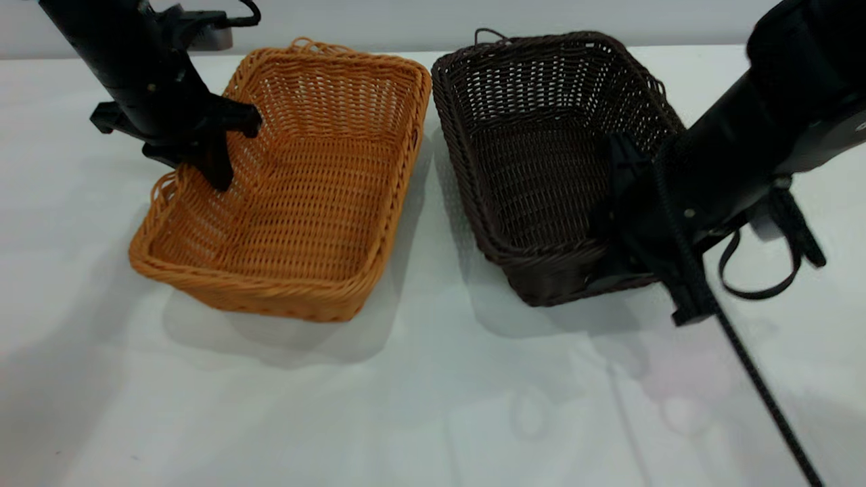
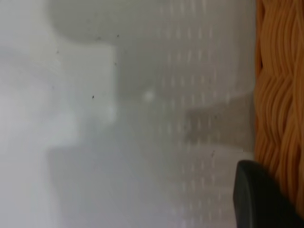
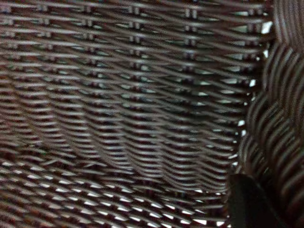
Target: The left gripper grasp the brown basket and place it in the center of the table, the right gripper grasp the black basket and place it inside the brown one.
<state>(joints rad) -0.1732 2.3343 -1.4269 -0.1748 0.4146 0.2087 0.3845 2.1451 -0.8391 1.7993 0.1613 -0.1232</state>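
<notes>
Nearest to us the table (image 1: 406,419) lies bare, a pale white-grey top carrying only soft shadows and faint reflections.

Next come the two baskets, side by side and close together but not touching. The brown basket (image 1: 291,196) sits left of the middle, its near edge seeming to ride a little above its shadow, so we judge it may be tipped or just lifted. The black basket (image 1: 548,162) sits right of the middle.

The left gripper (image 1: 210,145) reaches down over the left rim of the brown basket, one finger inside the wall. In the left wrist view a dark fingertip (image 2: 259,199) lies against the braided orange rim, with table beyond. We judge it closed on that rim, though the second finger is hidden.

The right gripper (image 1: 636,223) straddles the near right wall of the black basket. Its wrist view is filled with dark weave and one fingertip (image 3: 249,204) by the rim. It looks clamped there, but we cannot tell how wide the fingers stand.

By our reading, both grasps are made or nearly made. The brown basket is not yet centred, and the black one is not yet inside it. That leaves nearly everything to do.

Farthest off, a plain grey wall meets the table's far edge.
</notes>
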